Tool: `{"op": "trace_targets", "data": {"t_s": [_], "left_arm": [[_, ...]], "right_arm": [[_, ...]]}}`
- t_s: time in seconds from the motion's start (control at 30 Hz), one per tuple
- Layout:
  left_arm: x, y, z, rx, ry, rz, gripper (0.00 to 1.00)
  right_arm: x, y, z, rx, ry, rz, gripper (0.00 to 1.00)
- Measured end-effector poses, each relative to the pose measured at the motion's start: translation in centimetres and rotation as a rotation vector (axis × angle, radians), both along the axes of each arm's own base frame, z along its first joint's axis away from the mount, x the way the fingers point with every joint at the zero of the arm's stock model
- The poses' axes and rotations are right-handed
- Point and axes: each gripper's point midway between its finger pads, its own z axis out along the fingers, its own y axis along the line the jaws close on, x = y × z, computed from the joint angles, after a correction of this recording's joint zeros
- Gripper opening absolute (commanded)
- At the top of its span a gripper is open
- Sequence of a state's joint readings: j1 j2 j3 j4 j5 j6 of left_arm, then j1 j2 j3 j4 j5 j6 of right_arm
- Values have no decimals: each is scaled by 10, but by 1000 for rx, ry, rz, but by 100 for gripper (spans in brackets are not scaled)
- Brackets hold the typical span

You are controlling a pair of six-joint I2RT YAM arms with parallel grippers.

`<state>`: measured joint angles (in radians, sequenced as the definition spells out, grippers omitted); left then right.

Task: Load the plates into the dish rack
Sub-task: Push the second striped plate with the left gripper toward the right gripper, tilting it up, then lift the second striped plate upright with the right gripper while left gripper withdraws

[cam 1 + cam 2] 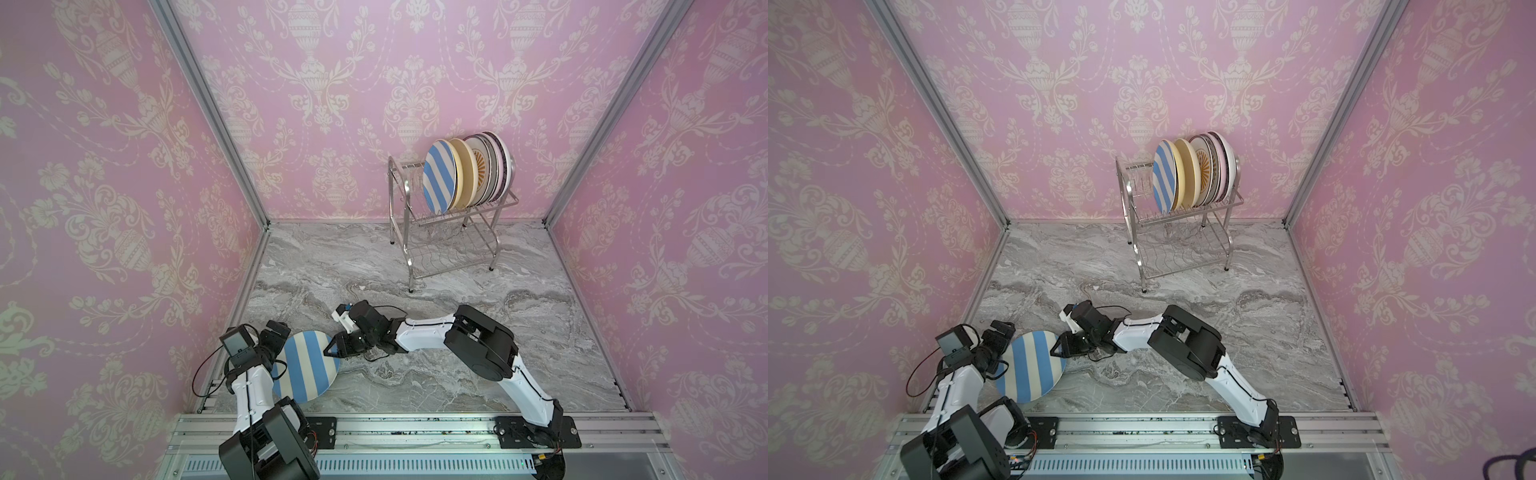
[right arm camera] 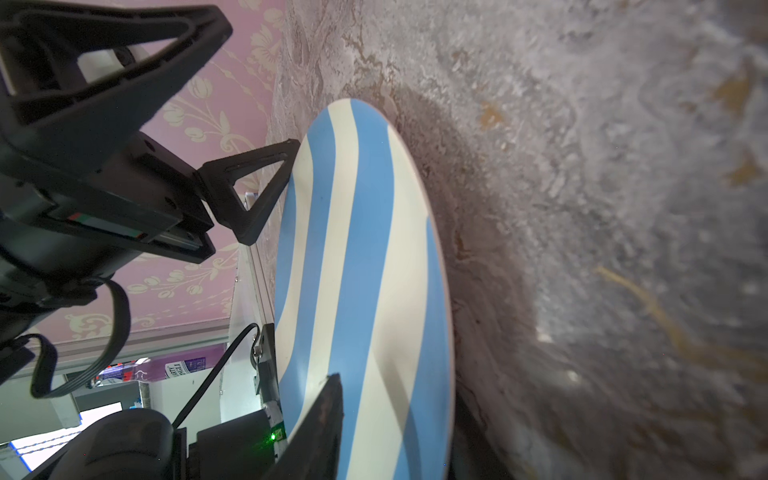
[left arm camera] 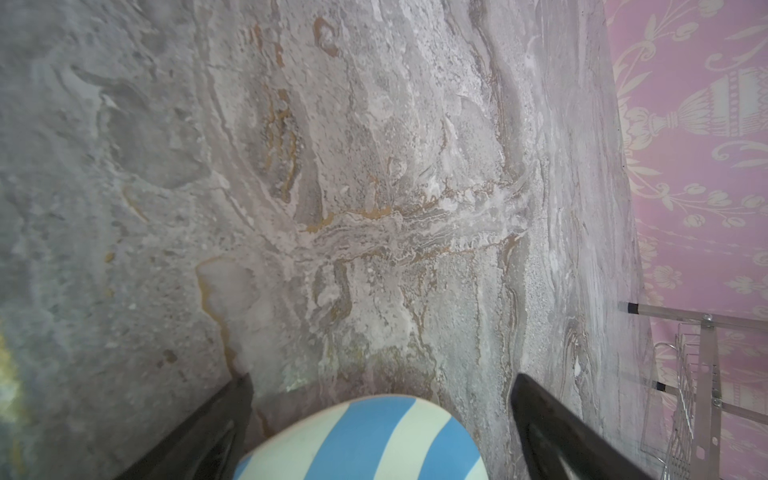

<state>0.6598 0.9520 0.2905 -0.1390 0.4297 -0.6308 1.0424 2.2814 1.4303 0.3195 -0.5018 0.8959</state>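
Aluminium rail (image 1: 415, 432) at the front edge carries both arm bases. Just behind it, at the front left, a round blue-and-cream striped dinner plate (image 1: 305, 365) stands tilted up from the grey marbled tabletop (image 1: 457, 374), well apart from the rack.

Left gripper (image 3: 384, 376): jaws spread wide, released. In the right wrist view one of its fingertips (image 2: 291, 145) sits at the plate's rim; contact is not certain.

Right gripper (image 1: 330, 349): extends across the middle to the plate's opposite rim. One finger (image 2: 324, 424) lies over the striped face and the other is hidden behind the plate. Whether it is clenched on the plate cannot be told.

Two-tier shiny steel wire dish rack (image 1: 392, 199) stands at the back right, near the pink patterned wall (image 1: 332, 83). Its upper shelf holds a close row of plates on edge. A second striped plate (image 1: 439, 176) is foremost, with a yellow plate (image 1: 464, 174) just behind it and an orange sunburst plate (image 1: 482, 164) next. Those further back overlap too closely to separate.
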Motion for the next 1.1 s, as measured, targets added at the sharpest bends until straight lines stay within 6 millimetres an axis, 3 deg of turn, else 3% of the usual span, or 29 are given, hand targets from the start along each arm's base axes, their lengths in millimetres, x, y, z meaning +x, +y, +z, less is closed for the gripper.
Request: {"op": "trace_targets", "data": {"t_s": [0.33,0.53,0.77,0.93,1.1], "left_arm": [[1,-6,1,-8,-6,-23,99],[7,-14,7,-1,-9,-65,99],[26,-21,39,31,-48,-124,99],[52,-24,72,70,-101,-186,99],[80,-52,113,133,-201,-312,99]], "right_arm": [[5,-11,-6,-6,23,-31,13],[14,-11,17,37,11,-51,4],[22,-30,36,2,-55,-83,2],[39,-69,74,-94,-194,-130,0],[53,-125,140,-144,-370,-213,0]]}}
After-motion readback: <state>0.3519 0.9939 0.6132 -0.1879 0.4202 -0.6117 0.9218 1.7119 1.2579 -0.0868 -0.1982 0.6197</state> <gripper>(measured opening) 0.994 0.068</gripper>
